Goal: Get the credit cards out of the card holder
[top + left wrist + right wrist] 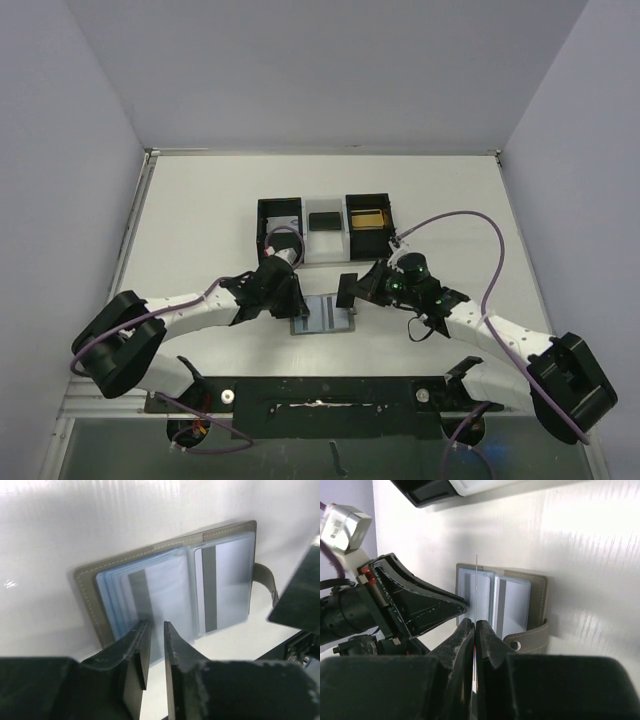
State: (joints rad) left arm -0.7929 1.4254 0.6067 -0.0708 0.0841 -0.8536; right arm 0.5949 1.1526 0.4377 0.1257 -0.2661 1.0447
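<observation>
**Q:** How far along is the task?

**A:** Partway. Reading left to right, the left gripper [154, 630] sits at the near edge of the left panel of the card holder [89, 605]. Its jaws are parted by a narrow slit, and the view is too poor to settle whether a sleeve edge lies in that slit. The holder lies open and flat on the white desk [75, 520], between the two arms. At right, the right gripper [474, 626] has its jaws closed on one credit card [476, 580], seen edge-on as a thin upright line in front of the open holder.

**Q:** What is left to do?

**A:** Two cards show in the pockets: the left-panel card [142, 595] and the right-panel card [225, 575]. Both have yet to come out, and the held card has yet to be set down.

**Q:** How does the holder look?

**A:** It has a grey outer cover with pale stitching. Inside are bluish translucent sleeves [115, 595], several stacked on the left and one filled pocket on the right. Each visible card is whitish with a dark stripe. A closing strap [532, 636] with a snap trails from the right panel's outer edge.
</observation>
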